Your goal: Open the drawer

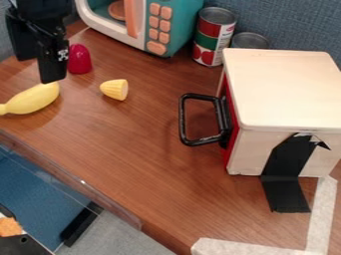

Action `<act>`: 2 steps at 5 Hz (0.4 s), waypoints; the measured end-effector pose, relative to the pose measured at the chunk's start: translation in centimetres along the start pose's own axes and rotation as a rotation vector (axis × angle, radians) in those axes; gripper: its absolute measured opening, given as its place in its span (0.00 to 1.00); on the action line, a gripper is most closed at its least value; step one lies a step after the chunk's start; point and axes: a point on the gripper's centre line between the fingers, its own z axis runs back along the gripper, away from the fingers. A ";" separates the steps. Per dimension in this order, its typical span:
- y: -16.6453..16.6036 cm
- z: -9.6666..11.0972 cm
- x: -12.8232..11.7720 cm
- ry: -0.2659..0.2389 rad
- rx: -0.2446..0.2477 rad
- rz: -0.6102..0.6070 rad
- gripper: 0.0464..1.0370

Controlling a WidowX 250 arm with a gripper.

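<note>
Brown wood-grain tabletop (156, 174) runs right across the view, blue-grey fabric wall (289, 22) at the back, and up in the top left hangs the one black gripper (39, 70), its two fingers apart with nothing between them. Right by it, three small toys, count them: one red rounded piece (79, 60) just beside, one long yellow piece (32, 98) lying by the fingertips, and one short yellow piece (115, 89) a little further in, sitting roughly between gripper and handle. Over at the top, one teal-and-white toy microwave (174, 25) with peach buttons, and next to it two cans: a taller labelled one (214, 37) and a lower one (251, 40) behind, near the box. And across on the right, well apart from the gripper, it's the one pale wooden box (283, 89) with the drawer (229, 122) on its left side, red front up against the box, one black handle (183, 119) jutting out towards the toys! One black tape strip (286, 172) comes down the box's near side onto the table, two pale tape strips (250, 247) meeting at bottom right.
</note>
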 end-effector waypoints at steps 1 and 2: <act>-0.2 -0.7 -0.1 0.017 -0.020 0.006 0.96; -1.3 -1.7 0.2 0.003 -0.038 0.010 0.96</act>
